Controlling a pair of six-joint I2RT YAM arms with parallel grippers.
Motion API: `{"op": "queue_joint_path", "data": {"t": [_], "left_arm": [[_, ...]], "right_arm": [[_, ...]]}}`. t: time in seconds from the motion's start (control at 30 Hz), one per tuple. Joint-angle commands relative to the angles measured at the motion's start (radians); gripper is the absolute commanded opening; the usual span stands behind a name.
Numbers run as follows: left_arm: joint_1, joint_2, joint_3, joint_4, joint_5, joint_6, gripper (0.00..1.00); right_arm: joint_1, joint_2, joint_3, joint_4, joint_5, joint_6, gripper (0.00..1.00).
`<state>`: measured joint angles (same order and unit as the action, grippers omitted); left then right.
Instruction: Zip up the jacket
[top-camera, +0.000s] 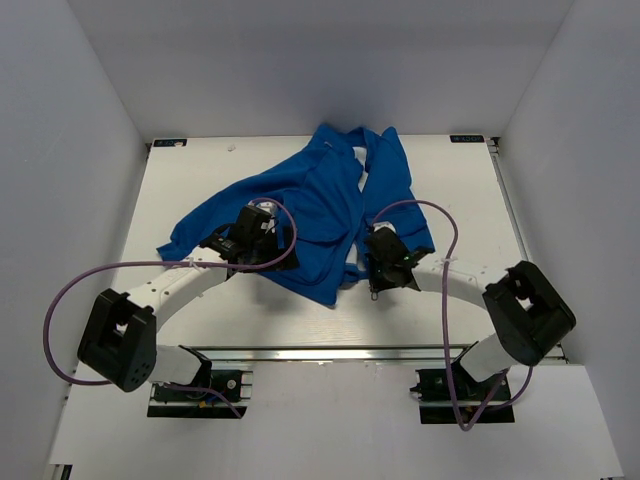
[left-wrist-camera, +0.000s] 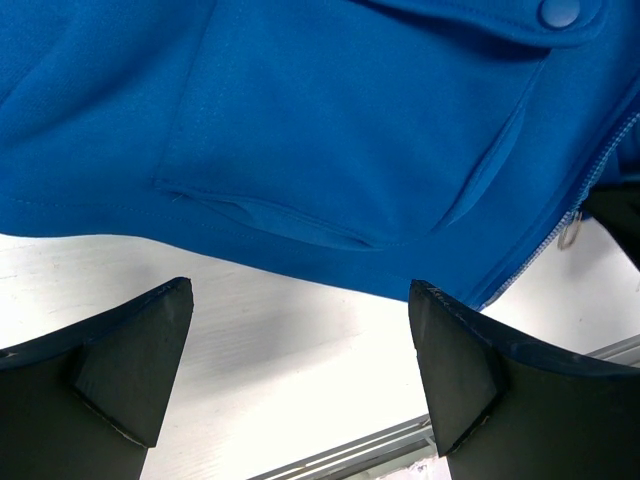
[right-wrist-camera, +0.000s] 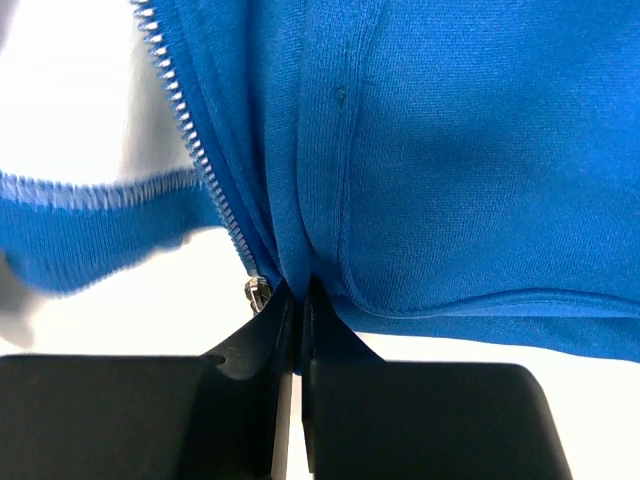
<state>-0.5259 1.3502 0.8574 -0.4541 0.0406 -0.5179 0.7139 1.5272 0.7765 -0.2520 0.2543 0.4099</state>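
Got the jacket sprawled over the middle and far part of the table. Over its near left side, the left gripper, fingers set wide apart above bare table, with the hem and a pocket just beyond them. At the near right hem, the right gripper, pinched onto the jacket's edge just beside the zipper.

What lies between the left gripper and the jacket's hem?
Only bare white table, shown in the left wrist view; the left gripper is open, short of the jacket.
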Motion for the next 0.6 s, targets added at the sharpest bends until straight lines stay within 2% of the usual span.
{"op": "queue_joint_path", "data": {"t": [0.0, 0.13, 0.23, 0.4, 0.5, 0.57], "left_arm": [[-0.003, -0.046, 0.037, -0.008, -0.005, 0.016, 0.98], [-0.003, -0.066, 0.051, 0.0, 0.037, 0.025, 0.98], [-0.003, -0.094, 0.049, 0.031, 0.082, 0.032, 0.98], [-0.003, -0.114, 0.023, 0.156, 0.327, 0.036, 0.98], [-0.005, -0.094, 0.005, 0.326, 0.474, -0.007, 0.98], [-0.008, -0.066, 0.014, 0.379, 0.525, -0.024, 0.98]], "right_arm": [[0.013, -0.097, -0.054, -0.006, -0.119, -0.017, 0.0], [-0.014, -0.255, -0.091, 0.126, -0.2, -0.04, 0.0], [-0.054, -0.387, -0.146, 0.241, -0.315, -0.055, 0.0], [-0.074, -0.501, -0.172, 0.316, -0.414, -0.071, 0.0], [-0.077, -0.506, -0.163, 0.296, -0.411, -0.062, 0.0], [-0.077, -0.509, -0.171, 0.303, -0.415, -0.057, 0.0]]}}
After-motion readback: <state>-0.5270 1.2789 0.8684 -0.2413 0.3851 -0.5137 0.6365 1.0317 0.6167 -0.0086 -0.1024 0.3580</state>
